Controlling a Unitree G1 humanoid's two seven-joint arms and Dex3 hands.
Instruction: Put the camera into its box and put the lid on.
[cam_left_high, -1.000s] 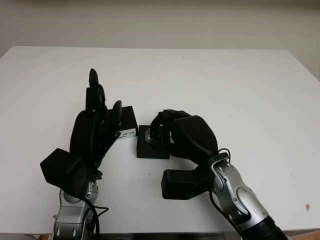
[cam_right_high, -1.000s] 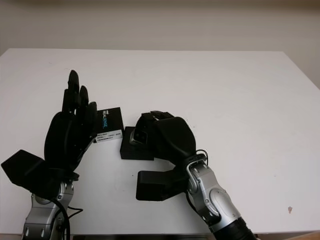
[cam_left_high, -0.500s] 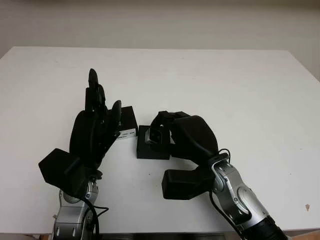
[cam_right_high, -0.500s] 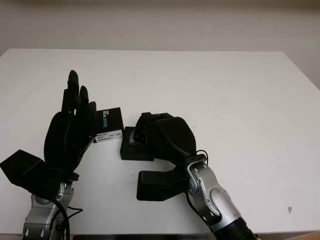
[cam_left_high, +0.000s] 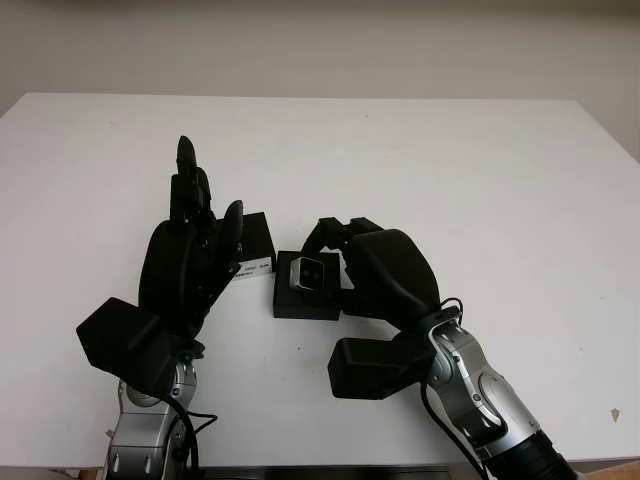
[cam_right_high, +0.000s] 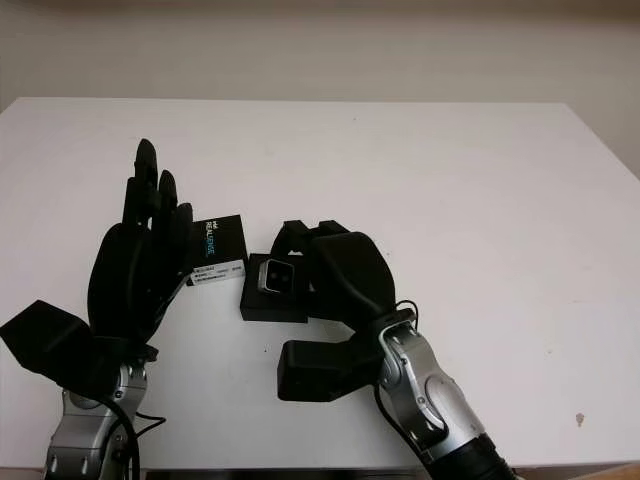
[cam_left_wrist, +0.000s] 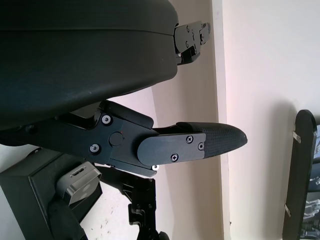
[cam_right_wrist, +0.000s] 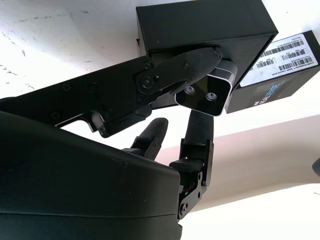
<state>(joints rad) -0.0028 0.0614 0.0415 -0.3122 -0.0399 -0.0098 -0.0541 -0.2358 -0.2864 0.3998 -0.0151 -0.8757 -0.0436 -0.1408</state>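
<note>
My left hand (cam_left_high: 190, 255) is up at the left of the white counter (cam_left_high: 480, 170), open and holding nothing, raised on edge with its fingers pointing away from me. Just past its fingertips lies the lid (cam_left_high: 256, 243), a black carton piece with a white barcode label along its near edge, flat on the counter and untouched. So the closing step has not started.

Moving right, the box (cam_left_high: 305, 300) sits just beside the lid, its black base open to the top. The camera (cam_left_high: 306, 272), small and silver-grey with two lenses on its face, sits over the box's far half. From the head views it looks seated or nearly seated in the tray, though I can't tell if it is fully down.

On the right, my right hand (cam_left_high: 375, 270) is at the box's right side, fingers curled around the camera; in the right wrist view one finger (cam_right_wrist: 175, 75) lies across its top edge and another (cam_right_wrist: 200, 125) comes up below it. I judge the grasp not yet let go.

Left to do: release the camera, check it sits flush, then fetch the lid and press it onto the box.
</note>
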